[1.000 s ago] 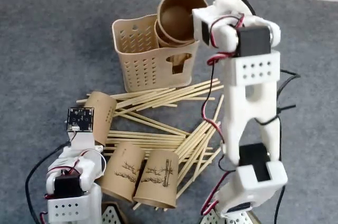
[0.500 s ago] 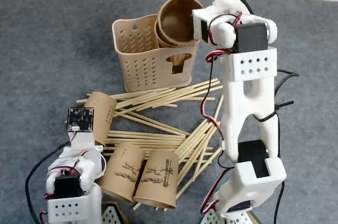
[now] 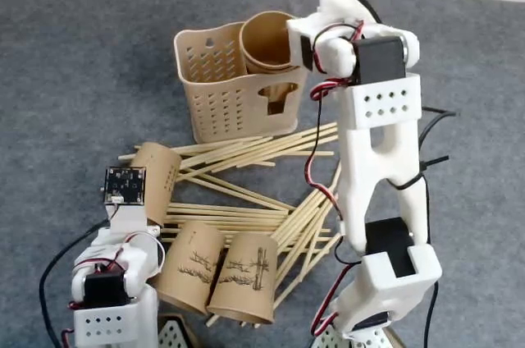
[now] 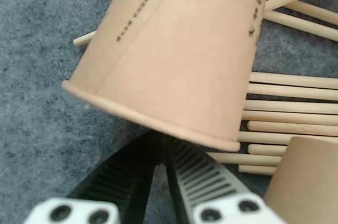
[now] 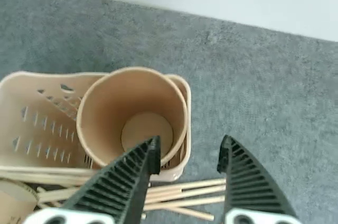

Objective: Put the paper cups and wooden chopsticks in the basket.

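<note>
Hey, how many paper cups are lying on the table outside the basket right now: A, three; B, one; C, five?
A: one cup lies on its side against the chopsticks, and a printed cup and a second printed cup lie side by side below it.

Bright, even light with soft shadows

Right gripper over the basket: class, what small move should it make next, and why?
Probably lift back and away from the basket. The right gripper stands open with nothing between its jaws, and the cup sits upright inside the basket, so it looks delivered, while chopsticks and three cups lie on the table.
</note>
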